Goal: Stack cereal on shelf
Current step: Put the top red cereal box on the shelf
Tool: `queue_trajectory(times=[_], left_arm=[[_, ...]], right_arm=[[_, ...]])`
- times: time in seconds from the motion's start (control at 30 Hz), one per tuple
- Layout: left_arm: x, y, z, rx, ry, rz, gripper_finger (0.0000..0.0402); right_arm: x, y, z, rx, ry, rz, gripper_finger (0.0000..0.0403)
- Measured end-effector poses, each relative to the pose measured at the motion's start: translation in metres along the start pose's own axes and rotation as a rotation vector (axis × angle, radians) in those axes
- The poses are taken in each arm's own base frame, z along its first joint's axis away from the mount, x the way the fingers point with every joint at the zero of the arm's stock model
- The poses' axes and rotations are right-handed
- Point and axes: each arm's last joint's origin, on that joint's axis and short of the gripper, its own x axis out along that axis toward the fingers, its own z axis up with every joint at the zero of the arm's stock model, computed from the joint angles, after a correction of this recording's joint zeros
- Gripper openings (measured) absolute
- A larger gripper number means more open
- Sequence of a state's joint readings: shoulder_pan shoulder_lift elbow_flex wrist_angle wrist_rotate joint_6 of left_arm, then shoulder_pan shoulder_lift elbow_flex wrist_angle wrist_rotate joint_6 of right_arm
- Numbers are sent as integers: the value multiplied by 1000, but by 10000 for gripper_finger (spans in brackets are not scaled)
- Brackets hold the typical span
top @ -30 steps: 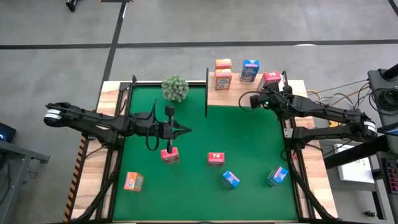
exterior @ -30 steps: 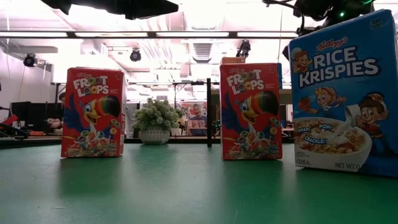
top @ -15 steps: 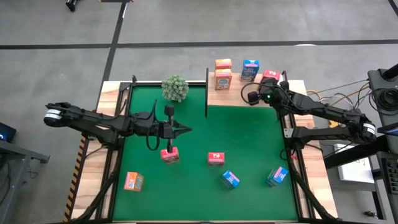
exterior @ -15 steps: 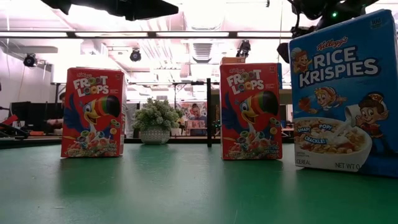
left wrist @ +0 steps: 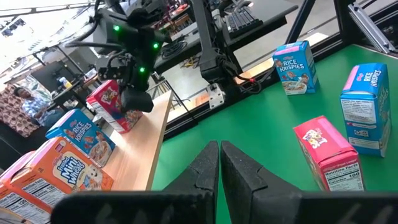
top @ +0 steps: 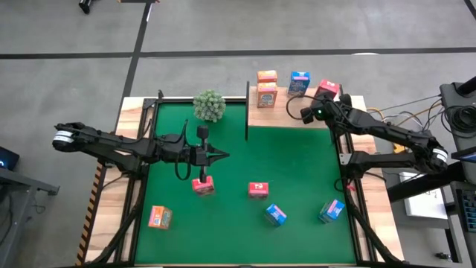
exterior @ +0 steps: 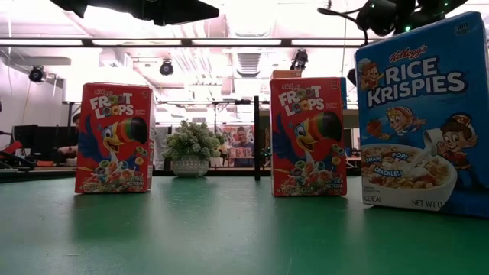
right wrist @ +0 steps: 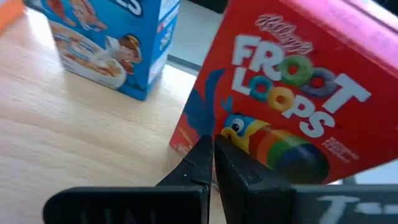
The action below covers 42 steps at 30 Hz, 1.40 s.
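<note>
Green mat (top: 297, 164) fills your overhead picture; the light wooden shelf board (top: 279, 115) at its far edge carries two orange boxes, a blue one and a tilted red-pink Froot Loops carton (top: 326, 91). Your right gripper (top: 306, 113) hangs beside that carton, jaws pressed together. Your left gripper (top: 220, 155) waits over the mat. Its wrist view shows its fingers (left wrist: 205, 168) shut, holding nothing. Your right wrist view has closed fingertips (right wrist: 205, 155) at the carton (right wrist: 292, 106).

Four boxes (top: 267, 95) stand on the shelf (top: 297, 114); five (top: 257, 190) on the mat (top: 297, 164).
</note>
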<state>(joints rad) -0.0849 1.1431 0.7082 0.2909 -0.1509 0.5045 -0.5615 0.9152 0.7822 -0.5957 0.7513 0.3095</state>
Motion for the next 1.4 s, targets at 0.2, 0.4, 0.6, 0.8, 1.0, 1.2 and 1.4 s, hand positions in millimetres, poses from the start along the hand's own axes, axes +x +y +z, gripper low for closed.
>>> queue_trajectory(times=[0.2,0.4,0.6,0.8,1.0,1.2,1.4], left_arm=[[0,0,0,0,0,0,0],[0,0,0,-4,1,-1,0],[0,0,0,-4,1,0,0],[0,0,0,-4,0,0,0],[0,0,0,-4,0,0,0],[0,0,0,-4,0,0,0],[0,0,0,-4,-1,0,0]], right_arm=[[0,2,-2,3,49,123,9],[-10,-7,-6,33,187,110,9],[-15,-15,3,26,137,-20,9],[-15,-17,12,-5,69,-76,9],[-2,-17,15,-42,76,-110,9],[13,-16,14,-107,129,-149,9],[17,-13,15,-108,131,-139,9]])
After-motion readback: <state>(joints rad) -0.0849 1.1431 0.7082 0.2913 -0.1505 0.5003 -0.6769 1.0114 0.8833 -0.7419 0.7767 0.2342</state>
